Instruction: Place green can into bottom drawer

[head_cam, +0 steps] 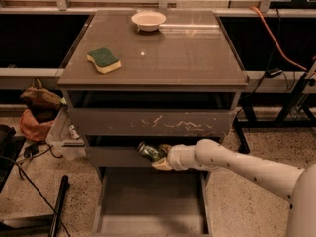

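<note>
In the centre of the frame stands a three-drawer desk (187,58), its flat brown top filling the upper half of the view. At the lower centre the bottom drawer (148,201) is pulled out towards the camera, its plain floor bare. The white arm (247,167) enters from the lower right corner and reaches leftward across the cabinet's front. Above it, the top drawer (123,122) shows a scratched front, and the middle drawer (111,157) sits just below, slightly ajar.

On the desk's upper left lies a green-topped yellow sponge (103,59); a small white bowl (148,19) rests near the back edge. The tool (157,156), at centre frame just in front of the middle drawer's face, is clenched around the green can (147,151). The can lies tilted on its side in the grip, above the rear part of the open bottom drawer and not yet inside it.

The likely trouble is the closeness to the middle drawer's front: as the arm lowers, the can or the tool could catch on that lip and twist the can loose. Let go from this height, the can, lying sideways, would probably roll along the drawer floor or bounce against the low sides. Lowering too far back risks wedging it under the middle drawer.
</note>
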### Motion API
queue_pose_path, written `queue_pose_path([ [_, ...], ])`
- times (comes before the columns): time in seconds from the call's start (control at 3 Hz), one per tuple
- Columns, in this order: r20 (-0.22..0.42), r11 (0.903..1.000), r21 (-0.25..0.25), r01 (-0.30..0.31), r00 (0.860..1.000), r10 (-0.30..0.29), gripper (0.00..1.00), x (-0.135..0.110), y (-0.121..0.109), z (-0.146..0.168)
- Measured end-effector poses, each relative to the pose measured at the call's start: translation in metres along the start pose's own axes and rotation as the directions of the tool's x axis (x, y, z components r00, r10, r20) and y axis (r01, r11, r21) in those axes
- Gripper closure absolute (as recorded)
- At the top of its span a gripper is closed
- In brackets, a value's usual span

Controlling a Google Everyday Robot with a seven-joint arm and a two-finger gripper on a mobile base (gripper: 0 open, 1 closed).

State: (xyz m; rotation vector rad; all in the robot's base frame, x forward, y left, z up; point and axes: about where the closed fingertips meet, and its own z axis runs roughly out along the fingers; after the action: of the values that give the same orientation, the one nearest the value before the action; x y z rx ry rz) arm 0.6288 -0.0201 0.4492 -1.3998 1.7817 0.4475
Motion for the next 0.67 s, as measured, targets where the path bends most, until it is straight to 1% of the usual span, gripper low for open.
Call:
queue_pose_path([
  [0.33,0.01,1.0,-0.001,-0.003,1.0,0.003,1.0,-0.002,0.002,-0.001],
  [0.67,0.027,0.9999,0.0,-0.017,0.999,0.017,1.0,0.001,0.015,0.001],
])
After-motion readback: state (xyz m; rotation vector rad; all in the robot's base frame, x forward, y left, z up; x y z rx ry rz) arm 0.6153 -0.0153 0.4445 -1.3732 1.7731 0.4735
